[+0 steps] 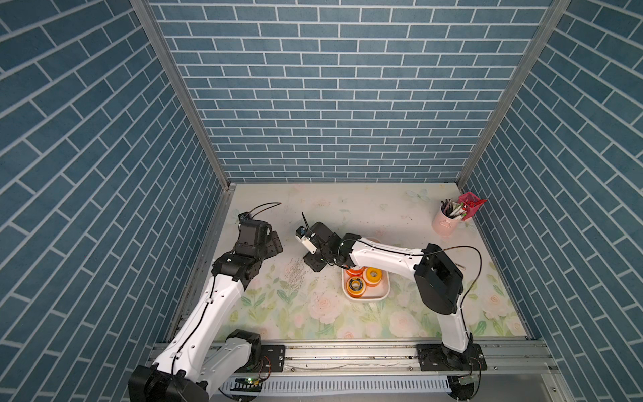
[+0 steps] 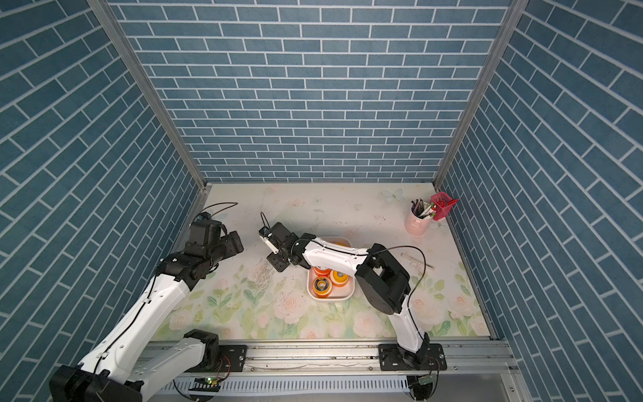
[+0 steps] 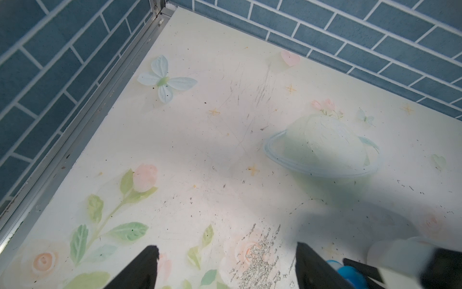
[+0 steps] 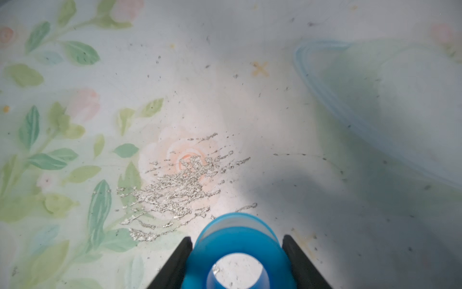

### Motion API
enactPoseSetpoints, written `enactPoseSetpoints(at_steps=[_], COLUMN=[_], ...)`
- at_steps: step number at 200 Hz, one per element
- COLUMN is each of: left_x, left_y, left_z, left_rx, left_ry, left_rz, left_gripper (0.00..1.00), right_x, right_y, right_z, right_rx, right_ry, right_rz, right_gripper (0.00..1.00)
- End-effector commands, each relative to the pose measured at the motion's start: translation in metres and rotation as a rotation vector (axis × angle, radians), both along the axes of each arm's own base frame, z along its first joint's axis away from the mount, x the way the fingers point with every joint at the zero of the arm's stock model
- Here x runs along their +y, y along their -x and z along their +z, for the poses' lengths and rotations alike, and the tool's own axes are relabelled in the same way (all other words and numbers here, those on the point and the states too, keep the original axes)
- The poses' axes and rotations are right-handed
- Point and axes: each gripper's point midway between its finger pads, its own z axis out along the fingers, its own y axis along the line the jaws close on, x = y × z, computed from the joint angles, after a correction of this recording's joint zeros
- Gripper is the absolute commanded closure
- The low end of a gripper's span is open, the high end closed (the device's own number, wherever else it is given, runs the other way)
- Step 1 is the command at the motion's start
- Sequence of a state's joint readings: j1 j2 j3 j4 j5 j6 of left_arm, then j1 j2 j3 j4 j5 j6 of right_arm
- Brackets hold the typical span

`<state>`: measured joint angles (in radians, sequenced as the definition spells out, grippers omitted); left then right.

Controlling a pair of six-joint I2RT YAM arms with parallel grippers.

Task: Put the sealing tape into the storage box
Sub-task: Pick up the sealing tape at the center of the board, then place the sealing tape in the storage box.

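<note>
Three orange tape rolls (image 1: 370, 276), perhaps more hidden, sat in the storage box (image 1: 368, 298); the right gripper (image 4: 237, 239) clasped a blue tape roll (image 4: 237, 250), not yet boxed; the left gripper (image 3: 227, 249) gaped empty.

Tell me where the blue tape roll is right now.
The blue tape roll is clamped in the right claw in the right wrist view, by the mat's scuffed patch, just left of the storage box.
</note>
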<state>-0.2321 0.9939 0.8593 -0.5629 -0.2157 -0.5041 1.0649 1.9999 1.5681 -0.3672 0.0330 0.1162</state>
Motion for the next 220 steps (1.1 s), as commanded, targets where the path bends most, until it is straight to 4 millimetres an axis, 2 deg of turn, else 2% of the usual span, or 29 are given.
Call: enactPoseSetpoints(at_steps=[1,36,59,81,112,157,220], left_x=[0.001,0.001,0.001,0.000,-0.001,-0.001,0.000], left_y=[0.001,0.001,0.001,0.000,-0.001,-0.001,-0.001], left_z=[-0.007,-0.008,-0.008,-0.010,-0.012,-0.014,-0.015], left_rx=[0.018,0.022,0.025,0.030,0.039,0.045,0.048], left_ry=[-0.003,-0.004,-0.004,-0.002,-0.003,-0.008,-0.010], left_rz=[0.000,-0.002,-0.003,-0.007,-0.013,-0.010,-0.006], left_gripper=[0.11,0.11,0.11,0.11,0.12,0.12,0.12], right_x=[-0.028,-0.070,-0.100,-0.126,-0.149,-0.157,-0.151], right_y=[-0.006,-0.015,-0.021,-0.021,-0.016,-0.011,-0.016], right_z=[0.020,0.035,0.036,0.031,0.018,0.001,-0.010], right_rx=[-0.050,-0.070,-0.067,-0.071,-0.062,-0.047,-0.037], right_ry=[0.020,0.002,-0.003,-0.005,0.020,0.046,0.062], right_rz=[-0.032,-0.102,-0.154,-0.198,-0.226,-0.231,-0.228], right_gripper=[0.51,0.51,0.51,0.51,0.51,0.51,0.50])
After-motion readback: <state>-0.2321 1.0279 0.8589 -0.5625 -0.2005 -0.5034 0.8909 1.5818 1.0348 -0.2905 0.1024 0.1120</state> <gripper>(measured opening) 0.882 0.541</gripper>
